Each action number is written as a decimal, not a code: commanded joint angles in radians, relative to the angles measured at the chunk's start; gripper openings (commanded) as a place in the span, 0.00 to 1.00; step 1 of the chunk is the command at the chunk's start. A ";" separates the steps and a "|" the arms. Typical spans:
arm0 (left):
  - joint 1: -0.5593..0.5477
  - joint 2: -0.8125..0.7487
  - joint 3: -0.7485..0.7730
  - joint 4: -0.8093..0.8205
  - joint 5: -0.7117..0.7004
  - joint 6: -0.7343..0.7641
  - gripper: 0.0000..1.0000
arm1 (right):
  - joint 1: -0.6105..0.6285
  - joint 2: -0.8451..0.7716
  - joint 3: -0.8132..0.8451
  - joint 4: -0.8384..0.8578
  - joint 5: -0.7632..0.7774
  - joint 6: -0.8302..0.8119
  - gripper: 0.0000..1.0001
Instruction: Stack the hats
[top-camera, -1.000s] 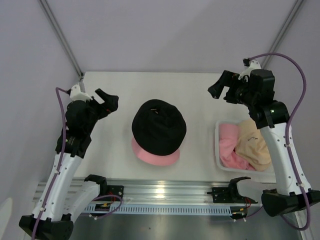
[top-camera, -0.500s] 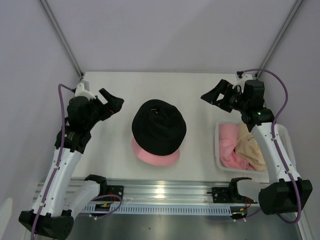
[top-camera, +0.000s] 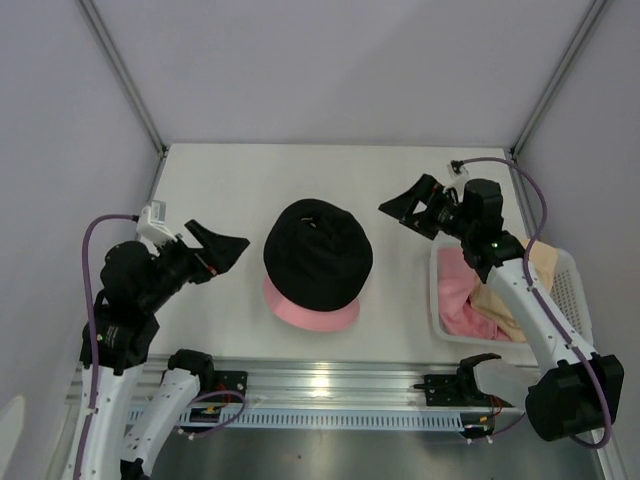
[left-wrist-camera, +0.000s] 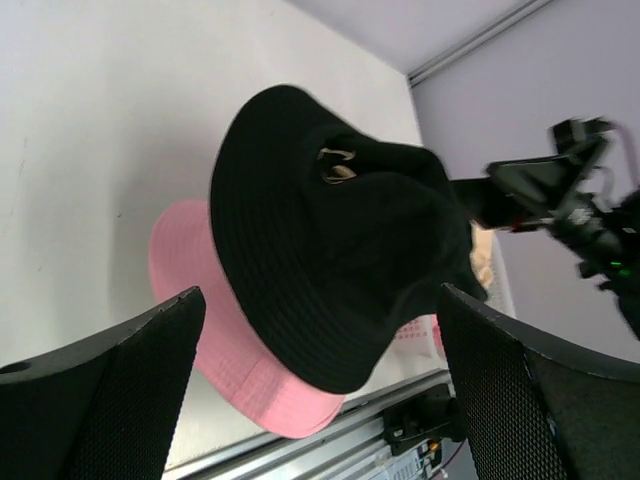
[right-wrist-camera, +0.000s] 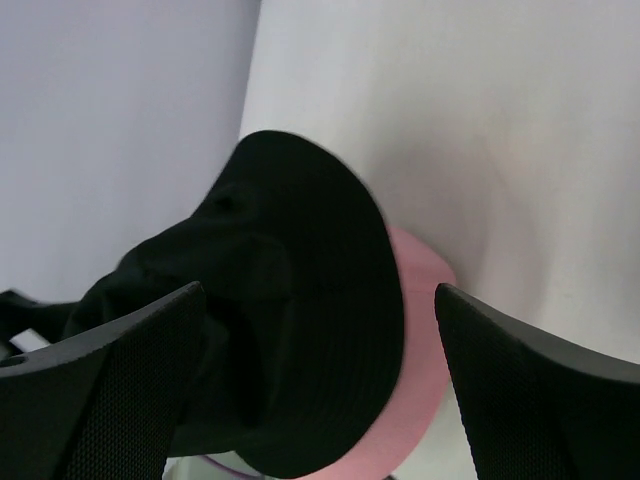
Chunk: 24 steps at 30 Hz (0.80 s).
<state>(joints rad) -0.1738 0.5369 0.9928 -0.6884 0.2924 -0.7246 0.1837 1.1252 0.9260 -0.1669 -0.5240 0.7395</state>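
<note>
The black hat (top-camera: 318, 252) sits crown up on the pink hat (top-camera: 310, 313), whose brim shows at its near edge, mid table. The beige hat (top-camera: 541, 260) lies in the white basket (top-camera: 437, 292) at the right, partly hidden by my right arm. My left gripper (top-camera: 228, 254) is open and empty, just left of the stack. My right gripper (top-camera: 401, 214) is open and empty, right of and beyond the stack. The left wrist view shows the black hat (left-wrist-camera: 330, 250) over the pink brim (left-wrist-camera: 215, 330) between the open fingers. The right wrist view shows the same black hat (right-wrist-camera: 300, 300) and pink brim (right-wrist-camera: 420, 370).
Pink fabric (top-camera: 458, 295) lies in the basket beside the beige hat. The metal rail (top-camera: 330, 385) runs along the table's near edge. Angled frame poles (top-camera: 120, 75) stand at the back corners.
The left gripper has moved right and nearer, closer to the stack. The right gripper has swung left and lower toward the black hat. The hats have not moved.
</note>
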 joint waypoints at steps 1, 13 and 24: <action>0.010 0.057 0.015 -0.097 -0.036 0.045 0.99 | 0.082 -0.018 0.111 0.018 0.116 -0.008 0.99; 0.019 0.090 -0.318 0.386 0.048 -0.285 0.95 | 0.105 -0.059 -0.266 0.305 0.219 0.294 1.00; 0.019 0.205 -0.445 0.613 0.091 -0.457 0.86 | 0.292 0.096 -0.332 0.527 0.327 0.472 0.95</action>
<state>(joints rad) -0.1654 0.7326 0.5564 -0.1875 0.3634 -1.1126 0.4461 1.1889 0.6056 0.2192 -0.2581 1.1278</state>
